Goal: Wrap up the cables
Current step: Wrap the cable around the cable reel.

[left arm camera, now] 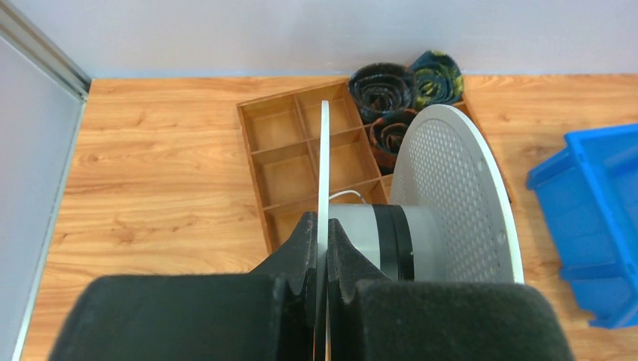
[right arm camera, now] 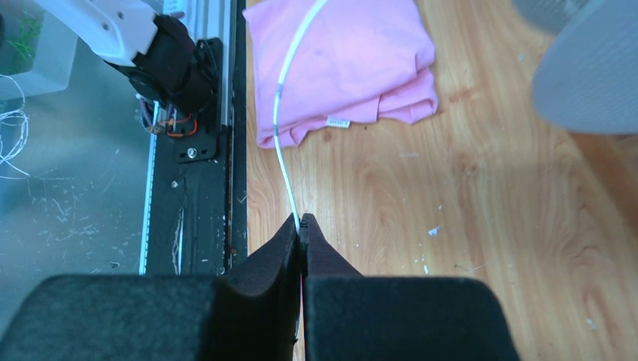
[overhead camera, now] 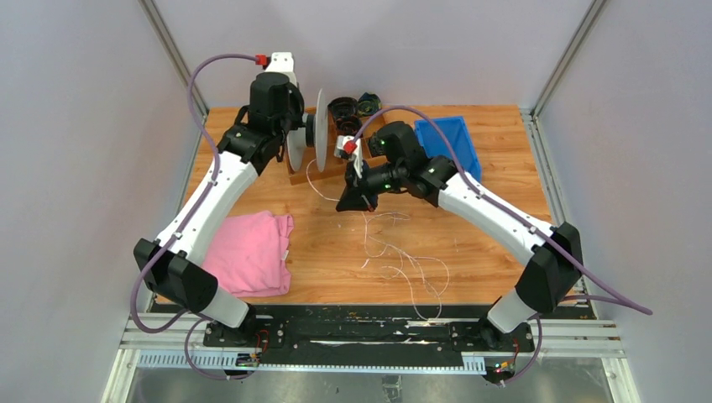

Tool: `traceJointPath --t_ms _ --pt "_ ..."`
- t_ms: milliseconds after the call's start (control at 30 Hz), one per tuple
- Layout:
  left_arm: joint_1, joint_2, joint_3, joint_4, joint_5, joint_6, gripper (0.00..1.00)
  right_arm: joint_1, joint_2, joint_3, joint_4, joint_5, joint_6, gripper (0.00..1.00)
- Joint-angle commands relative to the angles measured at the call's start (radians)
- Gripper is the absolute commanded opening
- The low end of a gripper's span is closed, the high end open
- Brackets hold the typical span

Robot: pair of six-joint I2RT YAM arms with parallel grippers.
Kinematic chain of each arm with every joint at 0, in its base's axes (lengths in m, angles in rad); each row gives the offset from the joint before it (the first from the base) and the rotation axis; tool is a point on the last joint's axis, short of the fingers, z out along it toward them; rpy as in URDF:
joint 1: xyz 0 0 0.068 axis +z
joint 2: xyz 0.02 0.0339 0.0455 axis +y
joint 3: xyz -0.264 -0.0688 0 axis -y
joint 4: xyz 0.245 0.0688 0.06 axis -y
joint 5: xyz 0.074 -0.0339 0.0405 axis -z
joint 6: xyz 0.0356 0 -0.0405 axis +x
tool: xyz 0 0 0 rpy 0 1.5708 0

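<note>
A white spool [overhead camera: 320, 131] with two round flanges is held up over the back of the table. My left gripper [left arm camera: 324, 226] is shut on the thin near flange [left arm camera: 324, 150]. The grey hub [left arm camera: 376, 233] and the perforated flange [left arm camera: 451, 188] lie to its right. The cable [overhead camera: 403, 260] is a very thin white wire lying in loose loops on the table's front half. One strand rises to my right gripper [overhead camera: 351, 201]. In the right wrist view my right gripper [right arm camera: 302, 222] is shut on the cable [right arm camera: 282, 128], which runs away over the pink cloth.
A wooden compartment tray [left arm camera: 278, 150] sits under the spool, with dark rolled bundles [left arm camera: 381, 86] at its far end. A blue bin [overhead camera: 449, 143] stands at the back right. A folded pink cloth [overhead camera: 248, 252] lies front left.
</note>
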Motion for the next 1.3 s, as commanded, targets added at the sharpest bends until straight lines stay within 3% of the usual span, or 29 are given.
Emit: traceJointPath --t_ms 0,633,1267 --pt "-0.021 -0.038 -0.029 0.145 -0.078 0.062 0.0 0.016 -0.05 0.115 -0.101 -0.047 0.017 0.01" --pt "-0.047 -0.157 -0.246 0.233 -0.052 0.095 0.0 -0.075 -0.005 0.483 -0.206 0.124 -0.032 0.01" --pt "-0.134 -0.251 -0.38 0.2 0.041 0.092 0.0 -0.168 0.226 0.753 -0.208 0.255 -0.109 0.01"
